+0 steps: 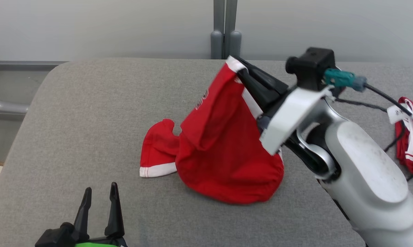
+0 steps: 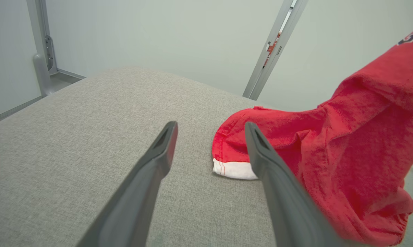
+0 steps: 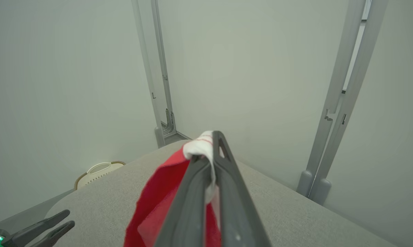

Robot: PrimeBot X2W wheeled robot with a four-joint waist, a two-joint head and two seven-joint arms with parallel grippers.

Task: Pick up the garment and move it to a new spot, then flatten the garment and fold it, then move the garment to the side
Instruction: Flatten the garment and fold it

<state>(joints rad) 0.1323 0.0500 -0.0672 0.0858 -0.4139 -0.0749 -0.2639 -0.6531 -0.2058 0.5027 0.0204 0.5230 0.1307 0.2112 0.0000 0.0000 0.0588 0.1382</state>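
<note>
A red garment with white trim (image 1: 223,144) hangs in a cone over the grey table (image 1: 89,109), its lower folds and one sleeve (image 1: 156,151) resting on the surface. My right gripper (image 1: 239,68) is shut on its white-edged top hem, lifted above the table; in the right wrist view the dark fingers (image 3: 206,161) pinch the white hem (image 3: 201,142). My left gripper (image 1: 100,199) stands open at the lower left, empty. In the left wrist view its fingers (image 2: 165,144) frame the sleeve's white cuff (image 2: 232,168), just short of it.
A second red and white garment (image 1: 412,137) lies at the table's right edge behind the right arm's cables. A grey post (image 1: 225,31) stands behind the table against the pale wall. A white basket (image 3: 98,169) sits on the floor beyond the table's left side.
</note>
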